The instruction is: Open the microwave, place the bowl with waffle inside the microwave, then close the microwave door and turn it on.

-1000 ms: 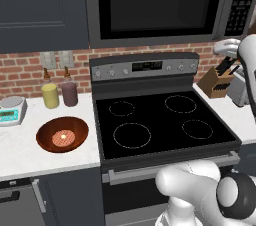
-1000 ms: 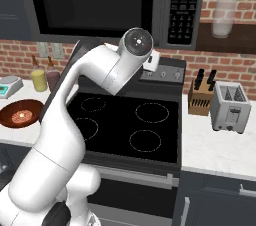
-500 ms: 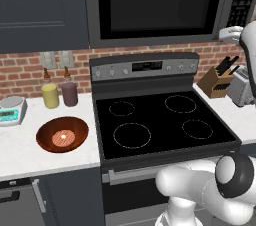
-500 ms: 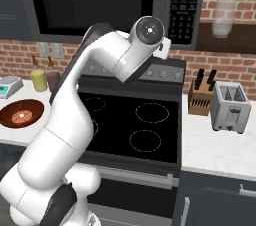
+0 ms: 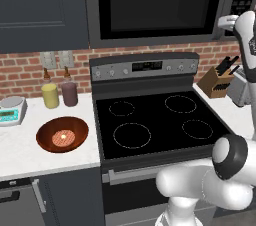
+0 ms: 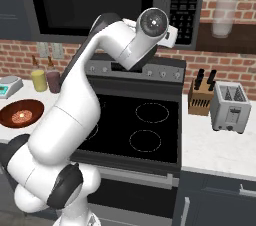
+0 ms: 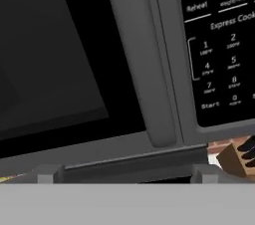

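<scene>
The microwave (image 5: pixel 165 5) is mounted above the range, its door (image 7: pixel 55 59) shut. The door is judged stiff and hinged, best taken by the grey handle (image 7: pixel 144 64), seen at 12 o'clock from the fingers (image 7: pixel 127 171), which are spread wide with nothing between them. On the keypad (image 7: pixel 219 45), "Potato", "Defrost", "Reheat", "Express Cook" (cut off) and "Start" can be read. The bowl (image 5: pixel 62 134) with the waffle (image 5: pixel 63 137), judged light and slippery, sits on the bench (image 5: pixel 20 145) at 9 o'clock from the stovetop.

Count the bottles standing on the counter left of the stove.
2: a yellow bottle and a dark maroon bottle, side by side against the brick wall, behind the bowl.
</scene>
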